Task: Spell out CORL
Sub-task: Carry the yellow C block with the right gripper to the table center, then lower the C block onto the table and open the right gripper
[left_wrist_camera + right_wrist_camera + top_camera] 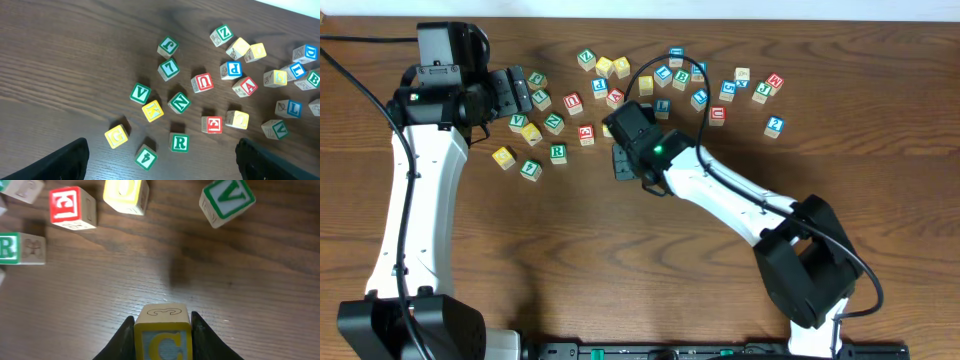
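Right claw point(162, 322): pinching the C cube point(162, 342), one finger flat against each side face. The yellow C faces the wrist camera.
C cube position: in the overhead view it sits under the claw at centre frame, just below the scattered cubes. Whether it touches the tabletop point(570, 260) cannot be determined.
Left claw point(161, 150): spread wide and holding nothing, above the left part of the scatter, in the upper left of the overhead frame.
Green R cube point(179, 142): flat on the tabletop at bottom centre of the left wrist view, apart from its neighbours.
Blue L cube point(290, 108): near the right edge of the left wrist view, among other blue-lettered cubes.
Yellow cube point(126, 195): at the top edge of the right wrist view, its letter cut off by the frame. It lies near the red E cube point(67, 207).
Green V cube point(227, 200): upper right of the right wrist view, turned askew to the wood grain.
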You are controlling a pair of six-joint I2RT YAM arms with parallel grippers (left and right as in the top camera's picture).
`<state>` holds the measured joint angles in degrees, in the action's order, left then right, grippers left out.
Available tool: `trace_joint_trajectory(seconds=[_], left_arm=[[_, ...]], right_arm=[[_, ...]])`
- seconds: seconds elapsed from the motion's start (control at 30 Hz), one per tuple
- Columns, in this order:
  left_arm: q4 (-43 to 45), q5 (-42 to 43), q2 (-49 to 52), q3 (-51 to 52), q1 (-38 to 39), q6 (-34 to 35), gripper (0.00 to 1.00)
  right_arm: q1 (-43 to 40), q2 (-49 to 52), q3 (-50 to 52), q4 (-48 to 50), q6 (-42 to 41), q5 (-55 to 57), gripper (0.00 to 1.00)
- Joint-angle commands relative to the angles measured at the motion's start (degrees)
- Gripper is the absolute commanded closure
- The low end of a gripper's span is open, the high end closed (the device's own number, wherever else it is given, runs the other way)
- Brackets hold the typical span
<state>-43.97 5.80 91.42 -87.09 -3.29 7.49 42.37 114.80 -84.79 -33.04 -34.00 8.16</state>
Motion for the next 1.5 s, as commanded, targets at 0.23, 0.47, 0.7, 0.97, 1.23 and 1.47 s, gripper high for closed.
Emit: trace_joint_trajectory(seconds=[0.23, 0.47, 0.7, 0.97, 1.23, 1.47], left_arm=[[-0.76, -0.50, 0.09, -1.31, -0.02, 0.13, 0.08], [-0.76, -0.50, 0.09, -1.31, -0.02, 0.13, 0.08], [-0.76, -0.50, 0.09, -1.31, -0.02, 0.13, 0.08], [-0.76, -0.50, 0.09, -1.31, -0.02, 0.13, 0.07], [-0.74, -0.50, 0.09, -1.31, -0.02, 0.11, 0.08], [-0.76, -0.52, 0.09, -1.31, -0.02, 0.09, 0.08]], right_arm=[[0.48, 4.09, 0.42, 0.15, -7.28, 5.49, 0.77], [0.42, 6.47, 0.42, 0.83, -8.87, 5.46, 0.76], [0.39, 6.84, 0.42, 0.87, -8.90, 5.38, 0.68], [0.44, 6.82, 0.37, 0.83, -8.87, 5.18, 0.49], [-0.87, 5.68, -8.20, -4.42, -1.22, 5.22, 0.43], [-2.71, 4.96, -19.98, -10.32, 7.17, 2.60, 0.40]])
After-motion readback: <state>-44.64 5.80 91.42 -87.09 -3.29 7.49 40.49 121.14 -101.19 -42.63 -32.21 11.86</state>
